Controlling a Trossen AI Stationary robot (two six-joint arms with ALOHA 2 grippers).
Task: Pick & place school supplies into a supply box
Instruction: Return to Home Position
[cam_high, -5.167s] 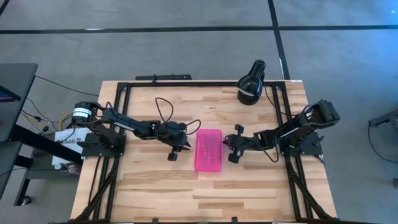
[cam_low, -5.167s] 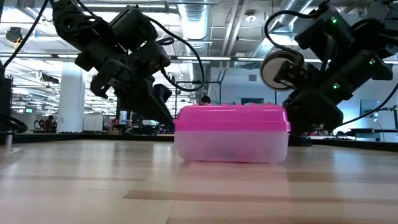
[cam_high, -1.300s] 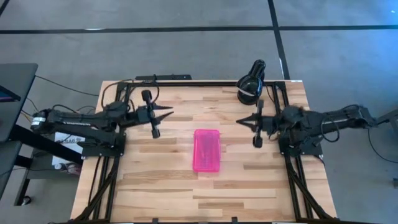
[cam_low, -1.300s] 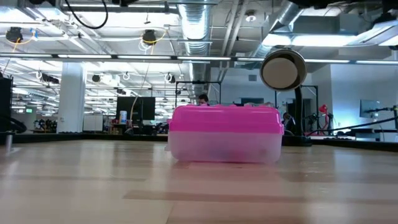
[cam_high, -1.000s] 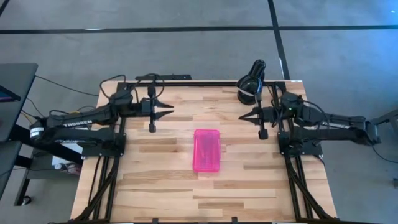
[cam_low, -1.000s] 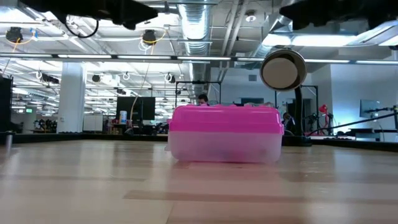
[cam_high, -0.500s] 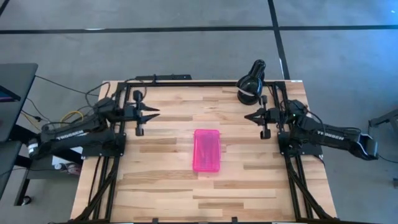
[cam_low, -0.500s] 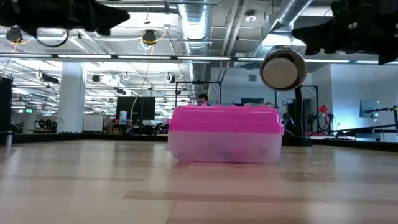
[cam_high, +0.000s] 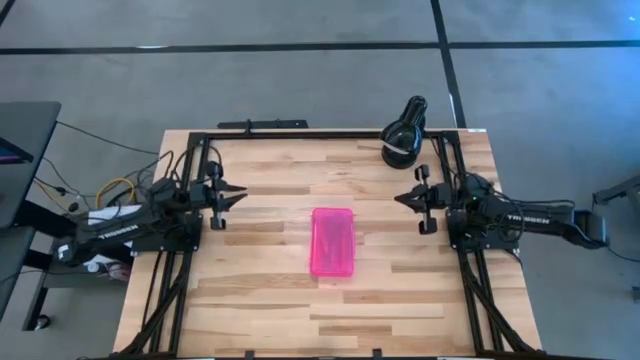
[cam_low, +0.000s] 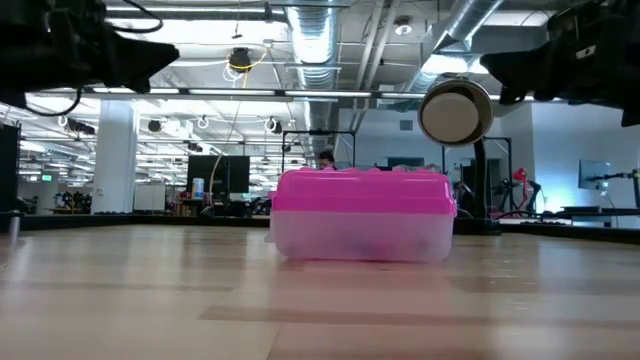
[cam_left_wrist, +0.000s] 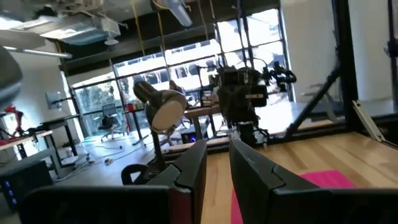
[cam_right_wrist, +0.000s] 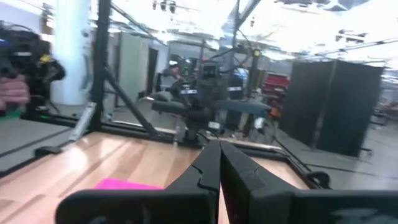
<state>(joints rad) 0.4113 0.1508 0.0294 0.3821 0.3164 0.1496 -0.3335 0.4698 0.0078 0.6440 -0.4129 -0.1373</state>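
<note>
Supply box (cam_high: 334, 241) sits mid-table (cam_high: 260, 300), pink lid down over the clear base, well apart from both arms. Left gripper (cam_high: 236, 194) is by the left table edge, fingers slightly parted with a narrow gap showing in its wrist view. Right gripper (cam_high: 402, 199) is by the right edge, fingers pressed together at the tips. Neither holds anything.

Risks as I see them:
- Latch: the lid looks seated in the low view, but I can't tell whether it has clicked. If not, it may pop open once the box is lifted.
- Contents: only a blur through the base, so I can't confirm all the supplies are inside.
- Right arm folds in near the black lamp (cam_high: 404, 133) at the far right corner. A wide wrist or elbow swing could clip it.
- Loose cables (cam_high: 125, 188) by the left arm's base could snag as that arm tucks in.
- Knocking the box seems unlikely, since both grippers are far from it.
</note>
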